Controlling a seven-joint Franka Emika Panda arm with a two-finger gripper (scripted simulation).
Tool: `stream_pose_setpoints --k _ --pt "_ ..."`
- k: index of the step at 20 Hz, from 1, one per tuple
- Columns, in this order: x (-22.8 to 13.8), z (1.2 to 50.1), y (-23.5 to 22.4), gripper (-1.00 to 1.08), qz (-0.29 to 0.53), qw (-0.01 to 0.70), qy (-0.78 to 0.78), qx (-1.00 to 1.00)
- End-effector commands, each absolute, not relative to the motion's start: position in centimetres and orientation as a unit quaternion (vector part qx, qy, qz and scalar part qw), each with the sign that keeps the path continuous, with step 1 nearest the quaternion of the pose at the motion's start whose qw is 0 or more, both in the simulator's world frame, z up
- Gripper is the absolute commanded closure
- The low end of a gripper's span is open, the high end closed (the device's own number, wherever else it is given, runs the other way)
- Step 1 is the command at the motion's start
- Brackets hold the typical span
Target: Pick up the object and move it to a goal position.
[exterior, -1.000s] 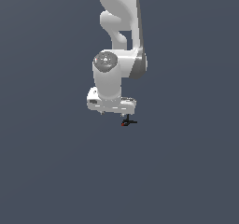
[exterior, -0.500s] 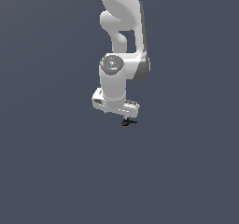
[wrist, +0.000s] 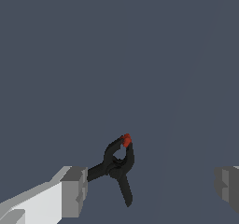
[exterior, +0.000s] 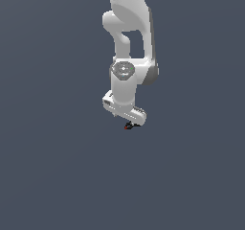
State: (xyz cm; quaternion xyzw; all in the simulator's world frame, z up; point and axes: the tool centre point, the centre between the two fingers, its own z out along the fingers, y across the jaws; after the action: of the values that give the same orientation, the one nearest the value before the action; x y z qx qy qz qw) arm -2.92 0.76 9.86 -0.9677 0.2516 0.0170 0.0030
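Note:
The object (wrist: 119, 164) is a small black clamp-shaped item with a red tip, lying on the dark grey floor. In the wrist view it sits between my fingers, close to one grey fingertip (wrist: 74, 192) and far from the other fingertip (wrist: 228, 185). My white gripper (wrist: 151, 190) is open, with its jaws wide apart and nothing held. In the exterior view the gripper (exterior: 130, 122) hangs low just over the object (exterior: 128, 125), which peeks out under the hand as a tiny black and red speck.
A plain dark grey floor (exterior: 57, 176) fills both views. Only the white arm (exterior: 129, 42) rises above the gripper. No other objects, edges or goal marker show.
The gripper has moved down and to the exterior view's right, so the hand now sits right over the object. The object has not moved.

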Motion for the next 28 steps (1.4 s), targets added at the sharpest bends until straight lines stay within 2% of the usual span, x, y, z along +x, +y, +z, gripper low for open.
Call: stream_pose_setpoints --k 1,15,28 --pt "-3.1 9.3 1.3 -0.92 0.015 0.002 0.28 -0.96" --pt "-4.4 6.9 4.0 -0.92 0.003 0.0 0.413 -0.911" --pt "-4.7 6.4 4.6 -0.92 0.0 0.0 0.444 -0.896"
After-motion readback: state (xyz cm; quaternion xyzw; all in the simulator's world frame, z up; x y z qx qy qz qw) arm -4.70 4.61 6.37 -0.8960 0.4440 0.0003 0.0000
